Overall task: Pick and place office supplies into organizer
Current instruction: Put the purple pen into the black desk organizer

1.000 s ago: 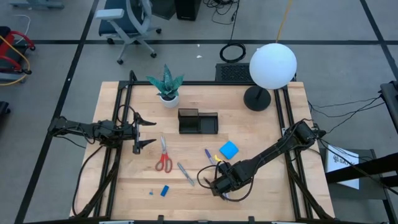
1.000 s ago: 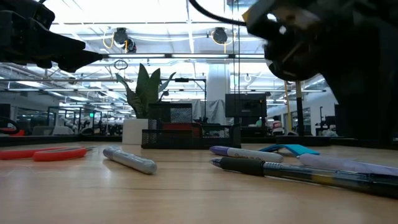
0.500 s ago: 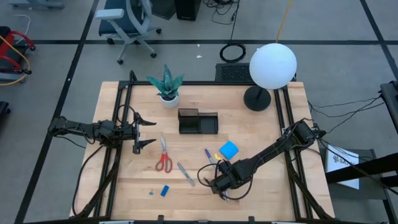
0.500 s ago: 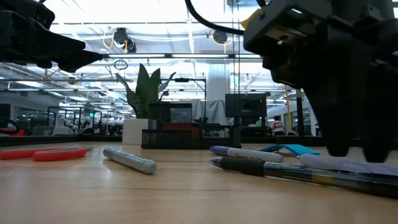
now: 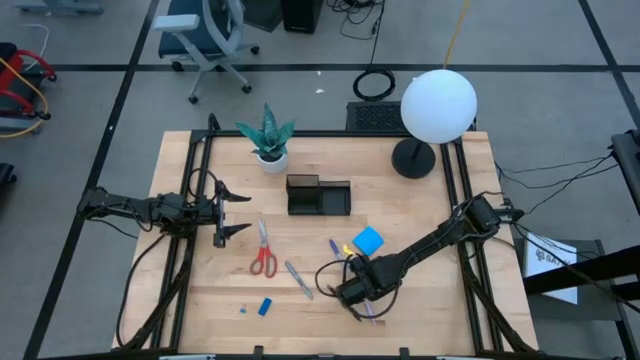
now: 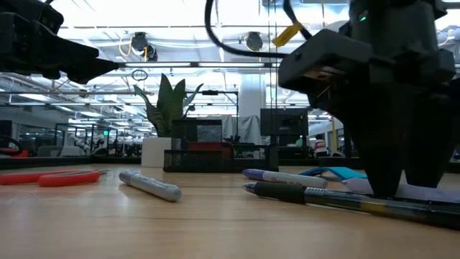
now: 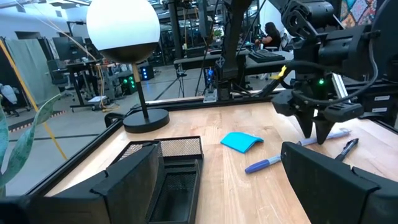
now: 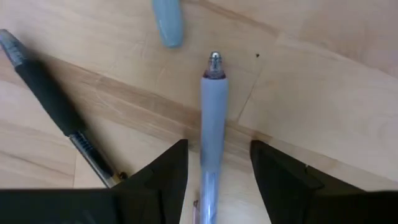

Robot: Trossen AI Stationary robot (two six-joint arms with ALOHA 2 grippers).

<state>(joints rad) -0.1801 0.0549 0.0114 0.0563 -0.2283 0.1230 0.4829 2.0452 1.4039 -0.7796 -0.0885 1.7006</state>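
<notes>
Straddling grey pen (image 8: 212, 118) on worktop (image 5: 420, 200), right gripper (image 8: 214, 174) jaws spread | next: pinch, lift to organizer (image 5: 318, 196) | left gripper (image 5: 230, 210) jaws spread, waiting

Grey floor (image 5: 90, 110) around the table — an office chair (image 5: 205, 35), ceiling strip lights (image 6: 180, 14) overhead.

The table (image 5: 420, 200) is pale wood, smooth with visible grain and plank seams. The organizer (image 5: 318, 196) looks like matt black metal mesh. The lamp (image 5: 438, 105) has a smooth white globe on a dark matt base. The scissors (image 5: 263, 255) have glossy red plastic handles. The grey pen (image 8: 213, 118) is smooth matt plastic with a shiny metal tip.
</notes>
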